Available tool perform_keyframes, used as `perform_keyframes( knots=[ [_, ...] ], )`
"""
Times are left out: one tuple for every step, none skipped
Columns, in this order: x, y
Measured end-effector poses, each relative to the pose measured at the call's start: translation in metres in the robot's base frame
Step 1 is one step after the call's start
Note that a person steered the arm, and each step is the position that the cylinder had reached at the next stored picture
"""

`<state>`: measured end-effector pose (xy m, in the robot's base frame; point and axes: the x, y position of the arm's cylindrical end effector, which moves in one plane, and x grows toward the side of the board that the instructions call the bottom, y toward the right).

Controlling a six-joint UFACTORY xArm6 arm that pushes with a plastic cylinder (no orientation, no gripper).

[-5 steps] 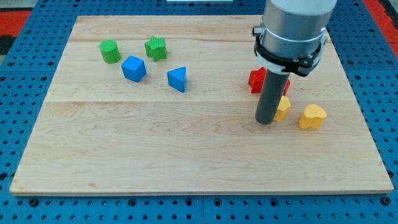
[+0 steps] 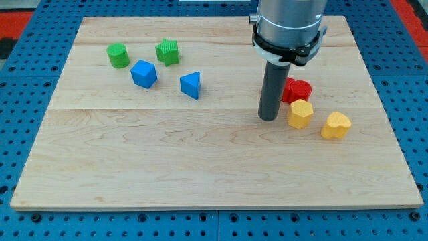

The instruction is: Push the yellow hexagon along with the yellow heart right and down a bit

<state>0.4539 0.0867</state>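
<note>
In the camera view, my tip (image 2: 269, 118) rests on the board (image 2: 200, 167) just to the view's left of the yellow hexagon (image 2: 300, 114), with the yellow heart (image 2: 336, 125) further right and slightly lower; there is no pincer on this rod, so no open-or-closed state exists. Red blocks (image 2: 296, 89) sit just above and right of my tip, so a push angled too high could drag them along. An off-centre push could let the hexagon slip past the heart.

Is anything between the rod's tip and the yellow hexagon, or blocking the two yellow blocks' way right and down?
Nothing visible. My tip sits just to the view's left of the yellow hexagon, bare wood between. The yellow heart lies right of it; beyond both is bare board. The red block sits above, off the path.
</note>
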Motion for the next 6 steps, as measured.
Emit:
perform_keyframes(
  knots=[
    [-0.013,0.0],
    [-0.013,0.023],
    [-0.005,0.052],
    [0.002,0.064],
    [-0.007,0.03],
    [-0.022,-0.022]
  ],
)
